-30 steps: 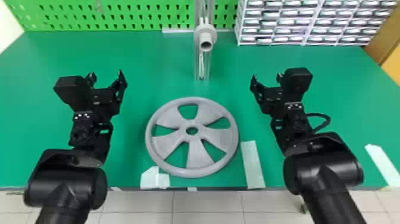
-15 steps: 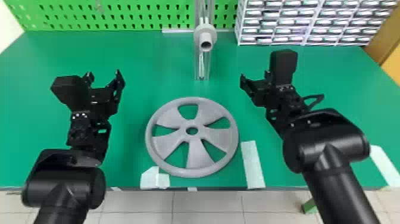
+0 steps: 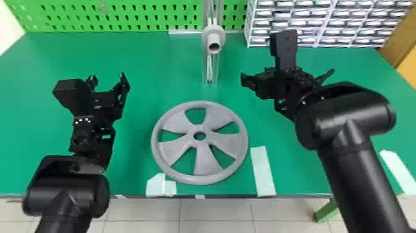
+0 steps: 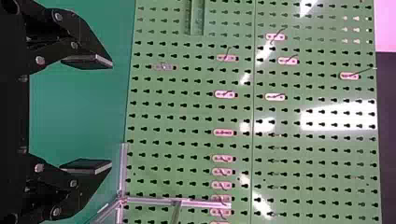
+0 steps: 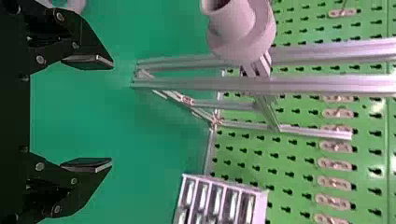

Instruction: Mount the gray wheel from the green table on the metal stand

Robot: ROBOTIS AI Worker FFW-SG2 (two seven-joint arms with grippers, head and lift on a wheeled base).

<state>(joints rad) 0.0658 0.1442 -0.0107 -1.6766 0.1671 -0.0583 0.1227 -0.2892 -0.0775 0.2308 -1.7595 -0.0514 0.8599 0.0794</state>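
**Getting set to pick up the gray wheel (image 3: pixel 206 164)**

Lying flat on the green table (image 3: pixel 139 124), near its front edge, ungripped — so probably sitting at the approach step, with lifting and mounting both to come. Likely calling next for bringing fingers down to the rim (image 3: pixel 199 179) and closing on it; later for tipping upright and lining up the center hole (image 3: pixel 199 135) with the gray tube (image 3: pixel 213 39).

Showing a dull, even gray; spreading five broad, fan-like spokes out to a thick, rounded rim; letting green through the five gaps. Looking stiff and undamaged. Resting between a pale patch of tape (image 3: pixel 161 186) and a longer strip (image 3: pixel 263 172).

Holding the left gripper (image 4: pixel 112 113) off to the wheel's left, fingers apart and empty. Holding the right gripper (image 5: pixel 112 113) beyond the wheel's right side — fingers likewise parted, gripping nothing. Rising behind the wheel on the metal stand (image 5: pixel 327 84), pointing toward the robot: the bare tube.
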